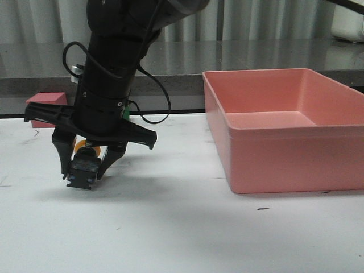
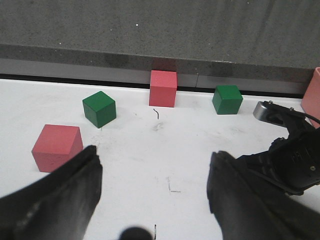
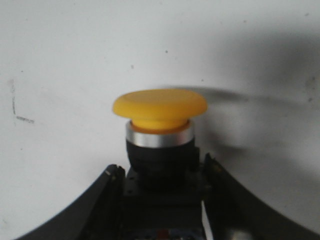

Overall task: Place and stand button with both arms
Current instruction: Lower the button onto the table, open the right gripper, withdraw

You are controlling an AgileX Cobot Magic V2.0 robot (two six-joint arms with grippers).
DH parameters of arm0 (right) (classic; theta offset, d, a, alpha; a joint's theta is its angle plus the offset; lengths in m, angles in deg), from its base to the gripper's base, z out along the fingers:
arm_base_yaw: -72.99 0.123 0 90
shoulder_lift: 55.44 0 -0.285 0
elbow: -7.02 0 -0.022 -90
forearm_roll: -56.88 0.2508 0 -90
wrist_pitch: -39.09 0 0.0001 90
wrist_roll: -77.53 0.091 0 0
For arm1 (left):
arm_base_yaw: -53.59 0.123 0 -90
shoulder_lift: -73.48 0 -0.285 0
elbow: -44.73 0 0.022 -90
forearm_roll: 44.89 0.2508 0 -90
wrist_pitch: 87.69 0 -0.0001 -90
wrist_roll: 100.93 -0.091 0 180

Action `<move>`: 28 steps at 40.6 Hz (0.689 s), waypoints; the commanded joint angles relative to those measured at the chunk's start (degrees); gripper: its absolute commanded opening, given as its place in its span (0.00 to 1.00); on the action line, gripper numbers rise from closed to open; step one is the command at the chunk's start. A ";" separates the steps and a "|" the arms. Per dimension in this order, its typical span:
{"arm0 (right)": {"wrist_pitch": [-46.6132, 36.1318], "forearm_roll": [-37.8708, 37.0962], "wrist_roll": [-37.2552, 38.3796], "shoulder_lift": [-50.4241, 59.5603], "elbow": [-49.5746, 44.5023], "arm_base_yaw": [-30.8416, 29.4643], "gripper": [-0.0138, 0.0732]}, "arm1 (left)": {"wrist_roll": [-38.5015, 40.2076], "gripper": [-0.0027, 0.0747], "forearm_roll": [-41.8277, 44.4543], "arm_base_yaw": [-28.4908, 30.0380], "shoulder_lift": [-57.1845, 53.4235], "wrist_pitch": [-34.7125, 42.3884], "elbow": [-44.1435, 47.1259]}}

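- The left tool (image 2: 155, 197) is released, its two fingers spread wide with only bare worktop (image 2: 165, 150) between them. It holds nothing, and I judge it is waiting as the second arm the task calls for.
- Beyond it, toward the worktop's far edge, sit two pink cubes (image 2: 57, 146) (image 2: 163, 88) and two green cubes (image 2: 99, 108) (image 2: 227, 99). They are loose and well apart from each other, and they are not the task's things.
- In the front view one pink cube (image 1: 45, 107) lies far left by the back edge, partly hidden behind the right gripper.
- The right arm reaches across to the left half of the worktop. Its tool (image 1: 84, 172) points down and is clenched on the button (image 1: 85, 166).
- The fingers pinch the button's black body, not the yellow cap (image 3: 159, 107). That leaves the cap free, and the flats of the body give a firmer hold.
- The button hangs low over the worktop, its shadow close beneath. I cannot tell whether it touches.
- It is tilted in the grip, cap up and toward the far side, so it is not yet stood.
- A sliver of green cube (image 1: 132, 109) peeps out behind the arm.
- The pink bin (image 1: 284, 153) stands at the right, well apart from the button, and seems to play no part here.
- I judge the step in hand to be lowering and setting the button down. It may tip when let go, which is why a second tool helps.
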 commanded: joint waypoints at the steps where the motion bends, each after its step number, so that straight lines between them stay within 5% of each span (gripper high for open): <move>1: -2.01 0.72 -0.21 3.79 1.94 -0.08 0.59 | 0.12 0.60 -0.45 -0.45 0.75 3.94 -1.92; 28: -0.48 -2.29 -0.21 9.45 2.03 -0.08 0.65 | 0.12 0.60 -0.45 -0.45 0.75 3.94 -1.92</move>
